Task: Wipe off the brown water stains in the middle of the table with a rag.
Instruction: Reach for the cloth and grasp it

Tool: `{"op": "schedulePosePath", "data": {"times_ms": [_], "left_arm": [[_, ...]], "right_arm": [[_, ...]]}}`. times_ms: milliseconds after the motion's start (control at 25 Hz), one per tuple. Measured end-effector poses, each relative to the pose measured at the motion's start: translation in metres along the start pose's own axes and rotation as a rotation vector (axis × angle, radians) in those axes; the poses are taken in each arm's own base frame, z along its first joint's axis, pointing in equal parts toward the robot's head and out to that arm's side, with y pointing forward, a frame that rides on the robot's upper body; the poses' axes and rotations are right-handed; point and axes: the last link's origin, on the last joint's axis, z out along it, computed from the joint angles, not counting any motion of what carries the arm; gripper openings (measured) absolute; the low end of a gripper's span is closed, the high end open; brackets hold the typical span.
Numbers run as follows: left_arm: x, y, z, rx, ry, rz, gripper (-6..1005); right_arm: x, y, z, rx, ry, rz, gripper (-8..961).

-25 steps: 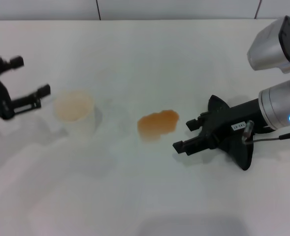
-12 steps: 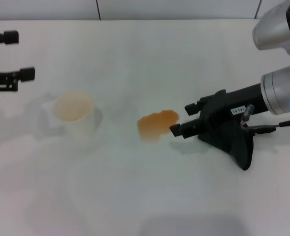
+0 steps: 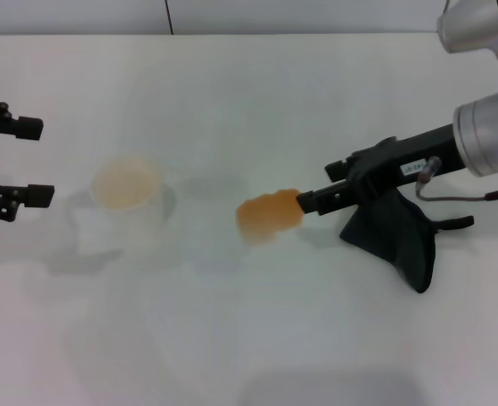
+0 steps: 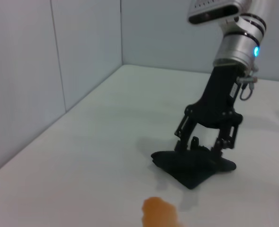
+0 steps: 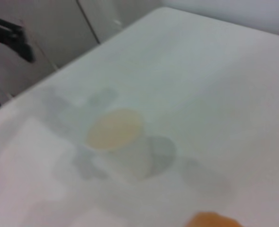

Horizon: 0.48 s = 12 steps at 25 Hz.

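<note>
So your right claw point(image 3: 309, 203) is sliding in from a second ago, fingertips now right at the edge of the brown water stains point(image 3: 268, 215) mid-table point(image 3: 249, 338), nearly closed and dragging the rag point(image 3: 396, 237) pinned underneath. The left claw point(image 3: 24, 161) is pulling back wide open and empty, past the white cup point(image 3: 128, 199), so wiping's about to start.

White table point(image 3: 249, 338) carries a white cup point(image 3: 130, 199) at left, an orange-brown stain point(image 3: 268, 216) mid-table, a black rag point(image 3: 396, 233) at right.
</note>
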Motion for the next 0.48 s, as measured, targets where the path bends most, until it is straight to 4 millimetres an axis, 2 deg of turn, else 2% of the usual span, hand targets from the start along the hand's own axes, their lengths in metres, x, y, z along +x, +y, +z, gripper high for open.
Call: {"op": "schedulePosePath", "data": {"times_ms": [280,480], "left_arm": [[0.006,-0.002,-0.001,-0.015,-0.013,-0.004,891],[0.01,-0.005,0.001,-0.018,-0.021,0.006,891]], "right_arm": [[-0.008,-0.009,-0.011,0.097,0.15,0.081,782],[-0.006,-0.014,-0.022,0.172,0.272,0.153,782]]}}
